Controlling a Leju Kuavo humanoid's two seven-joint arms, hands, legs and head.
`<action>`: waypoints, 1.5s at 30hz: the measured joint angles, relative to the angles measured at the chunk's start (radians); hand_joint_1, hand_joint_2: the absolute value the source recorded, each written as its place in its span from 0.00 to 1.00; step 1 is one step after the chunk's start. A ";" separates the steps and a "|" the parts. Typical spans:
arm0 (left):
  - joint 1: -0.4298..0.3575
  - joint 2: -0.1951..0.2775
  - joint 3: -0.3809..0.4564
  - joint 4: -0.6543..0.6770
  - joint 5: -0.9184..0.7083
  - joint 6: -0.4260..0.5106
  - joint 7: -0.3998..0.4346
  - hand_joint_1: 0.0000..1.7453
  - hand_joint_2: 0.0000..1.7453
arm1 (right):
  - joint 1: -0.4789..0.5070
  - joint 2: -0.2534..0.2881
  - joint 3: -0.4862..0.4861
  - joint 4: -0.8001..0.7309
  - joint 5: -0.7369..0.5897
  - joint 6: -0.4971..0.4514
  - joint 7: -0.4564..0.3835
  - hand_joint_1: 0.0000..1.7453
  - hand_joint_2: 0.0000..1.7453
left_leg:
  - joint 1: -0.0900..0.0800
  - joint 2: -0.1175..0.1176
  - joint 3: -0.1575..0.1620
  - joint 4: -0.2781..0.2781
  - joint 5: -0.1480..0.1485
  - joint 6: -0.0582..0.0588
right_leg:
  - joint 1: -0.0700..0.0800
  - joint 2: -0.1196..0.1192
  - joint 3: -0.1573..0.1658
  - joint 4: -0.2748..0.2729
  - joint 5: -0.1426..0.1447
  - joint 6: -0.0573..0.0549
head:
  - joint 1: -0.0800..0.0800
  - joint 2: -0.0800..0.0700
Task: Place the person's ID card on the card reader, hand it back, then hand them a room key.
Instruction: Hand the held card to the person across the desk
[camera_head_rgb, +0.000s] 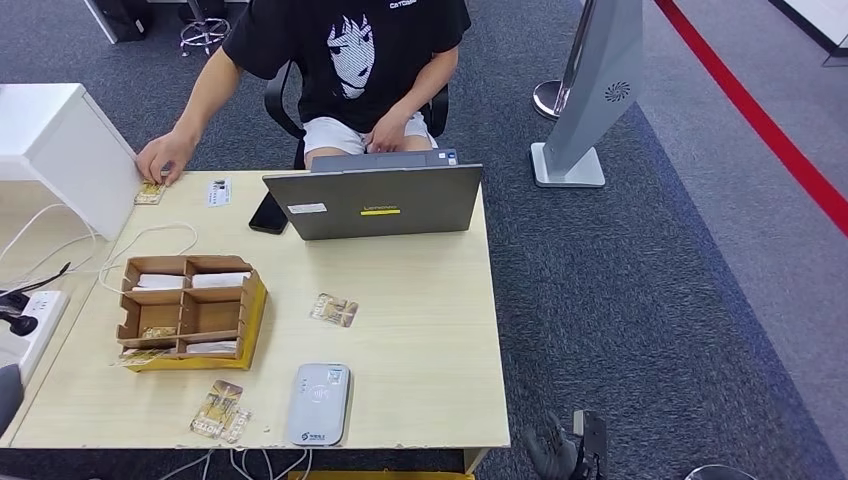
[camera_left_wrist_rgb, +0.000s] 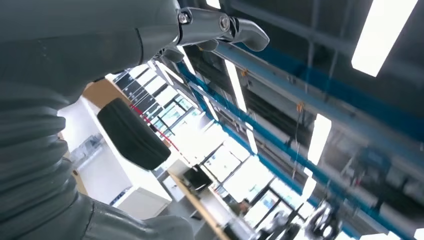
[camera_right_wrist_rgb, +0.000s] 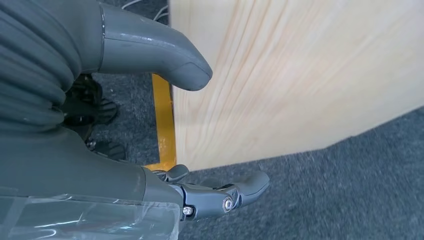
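The grey card reader (camera_head_rgb: 318, 403) lies flat near the table's front edge. A patterned gold card (camera_head_rgb: 334, 310) lies mid-table and another (camera_head_rgb: 220, 410) sits left of the reader. Across the table a person's hand (camera_head_rgb: 162, 160) presses a gold card (camera_head_rgb: 150, 192) at the far left, with a small white card (camera_head_rgb: 218, 192) beside it. A cardboard organiser (camera_head_rgb: 252, 310) holds several cards. My right hand (camera_head_rgb: 568, 450) hangs low off the table's front right corner, and in the right wrist view this hand (camera_right_wrist_rgb: 75, 160) holds nothing, fingers apart. My left hand (camera_left_wrist_rgb: 100, 60) points at the ceiling, holding nothing.
An open grey laptop (camera_head_rgb: 378, 203) stands at the far middle with a black phone (camera_head_rgb: 268, 213) to its left. White cables (camera_head_rgb: 150, 240) and a power strip (camera_head_rgb: 35, 325) lie at the left. A white cabinet (camera_head_rgb: 60, 140) adjoins the far left corner.
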 joint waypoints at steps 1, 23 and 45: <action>0.014 -0.028 0.047 -0.004 0.084 -0.023 -0.019 0.00 1.00 | 0.007 0.000 -0.016 -0.011 0.004 0.007 0.001 0.00 1.00 | 0.000 -0.001 0.000 0.000 0.000 0.000 | 0.000 -0.001 0.000 0.000 0.000 0.000 | 0.000 0.000; 0.030 -0.176 0.406 0.666 0.299 -0.357 0.025 0.00 1.00 | 0.063 0.036 -0.321 -0.165 0.106 0.107 0.029 0.00 1.00 | -0.001 -0.004 0.001 0.000 0.000 0.002 | -0.002 -0.003 0.001 0.000 -0.001 0.001 | 0.001 0.000; -0.228 -0.048 0.776 1.681 -0.255 -0.227 0.022 1.00 1.00 | 0.034 0.038 -0.398 -0.149 0.185 0.133 -0.007 0.75 1.00 | -0.001 -0.006 0.001 0.000 0.000 0.002 | -0.003 -0.004 0.002 0.000 -0.001 0.002 | 0.000 0.000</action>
